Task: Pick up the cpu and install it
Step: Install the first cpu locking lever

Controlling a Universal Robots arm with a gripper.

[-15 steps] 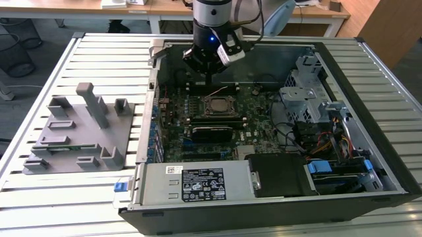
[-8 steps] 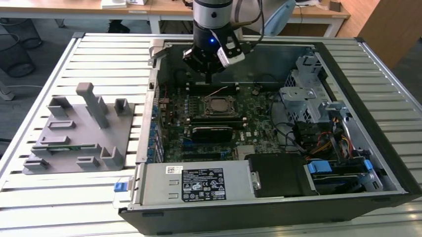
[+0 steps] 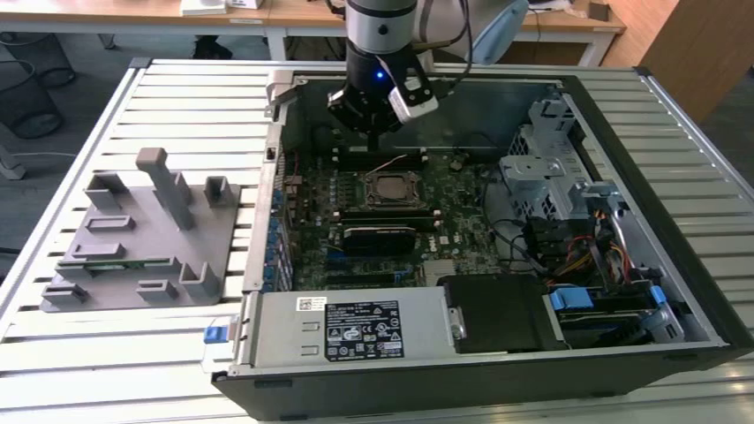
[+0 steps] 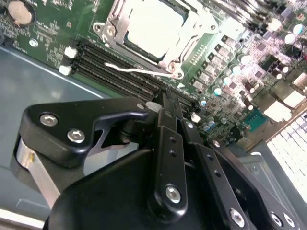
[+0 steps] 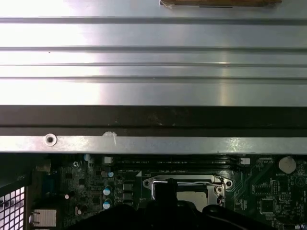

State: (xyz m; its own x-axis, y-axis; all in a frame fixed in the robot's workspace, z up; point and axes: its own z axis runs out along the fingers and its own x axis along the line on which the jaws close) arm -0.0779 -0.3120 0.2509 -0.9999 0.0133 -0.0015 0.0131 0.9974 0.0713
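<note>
Gripper: the black gripper (image 3: 374,132) is seen in the upper middle of the exterior view, hanging from the arm above the far part of the open computer case (image 3: 659,115). In the second wrist view its fingers (image 4: 165,108) are pressed together into a narrow tip with no gap between them, and nothing is gripped.

Cpu: the cpu (image 3: 388,188) is seated in the motherboard socket, slightly above the centre of the exterior view, just below the gripper tip in that frame. In the second wrist view its pale, shiny top (image 4: 152,26) is found at the upper middle, framed by the metal socket bracket (image 4: 189,48). In the first wrist view part of it (image 5: 194,192) is visible at the lower middle, behind the dark gripper body.

Socket lever: a thin wire lever (image 4: 139,71) is seen lying across the dark memory slots (image 4: 105,64), between the socket and the fingertips.

Motherboard: the green board (image 3: 454,203) lies flat inside the case.

Fixture plate: a grey plate with upright posts (image 3: 141,234) rests on the slatted table (image 3: 106,344) at the left of the exterior view, well apart from the gripper.
</note>
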